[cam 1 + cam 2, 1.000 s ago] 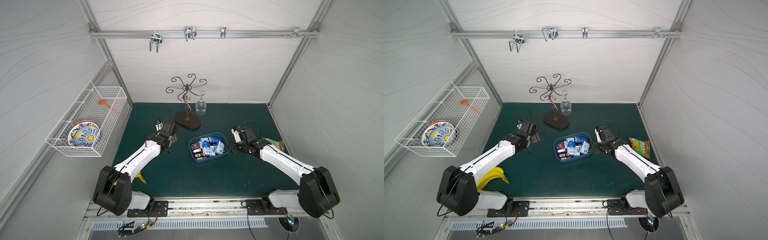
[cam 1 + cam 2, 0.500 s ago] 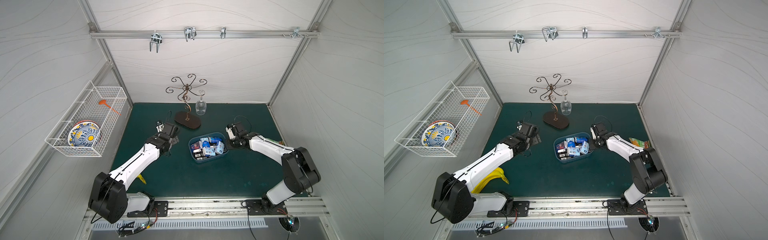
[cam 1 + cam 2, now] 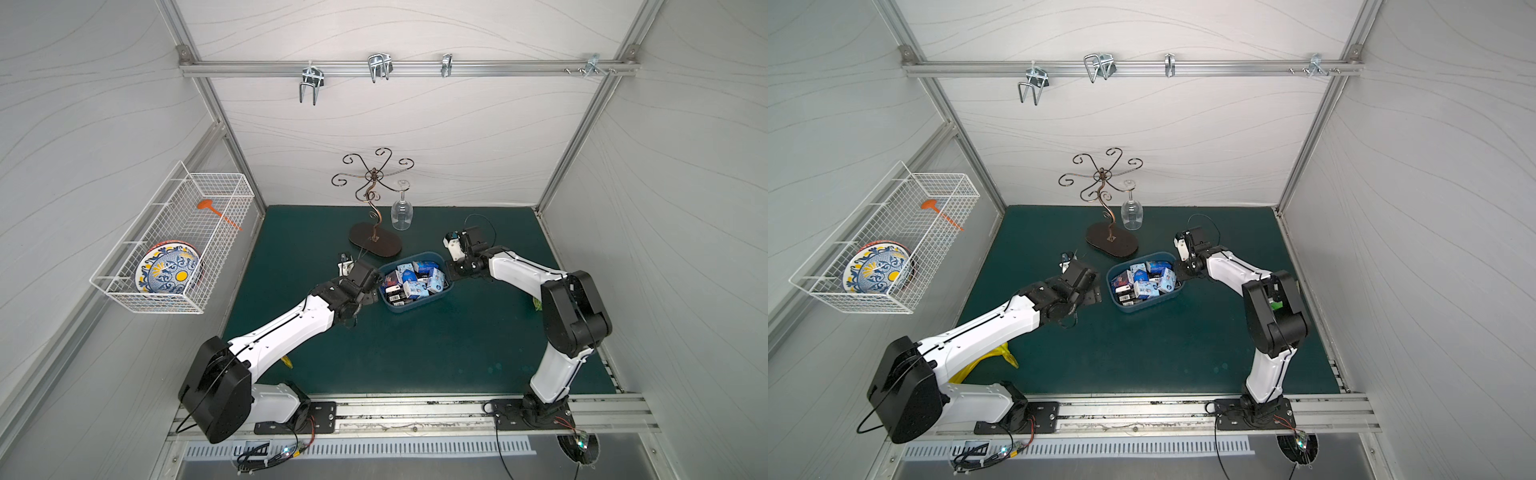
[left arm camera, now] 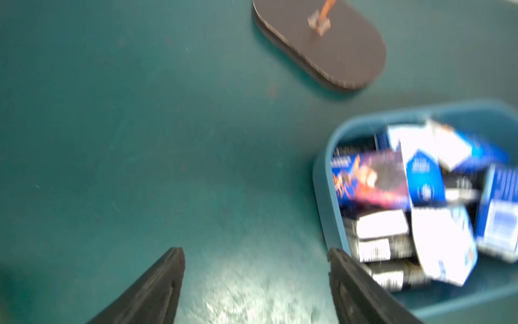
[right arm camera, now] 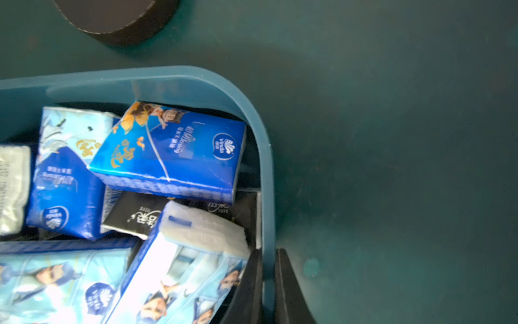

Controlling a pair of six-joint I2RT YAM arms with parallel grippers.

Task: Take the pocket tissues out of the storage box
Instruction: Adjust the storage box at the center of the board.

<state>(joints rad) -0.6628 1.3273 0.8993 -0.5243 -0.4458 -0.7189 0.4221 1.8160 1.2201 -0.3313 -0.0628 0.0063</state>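
Right hand [image 5: 268,252] had just closed, pinching the wall of the shallow blue plastic storage box [image 5: 196,75]; flat blue-and-black pocket tissue packs [image 5: 173,151] lay inside, beside it. Left hand [image 4: 255,250] open. Box braced; none out yet.

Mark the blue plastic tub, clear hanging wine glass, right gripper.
blue plastic tub [image 3: 411,306]: a top view, front wall.
clear hanging wine glass [image 3: 402,216]: a top view, bowl.
right gripper [image 5: 268,252]: right wrist view, between fingers.
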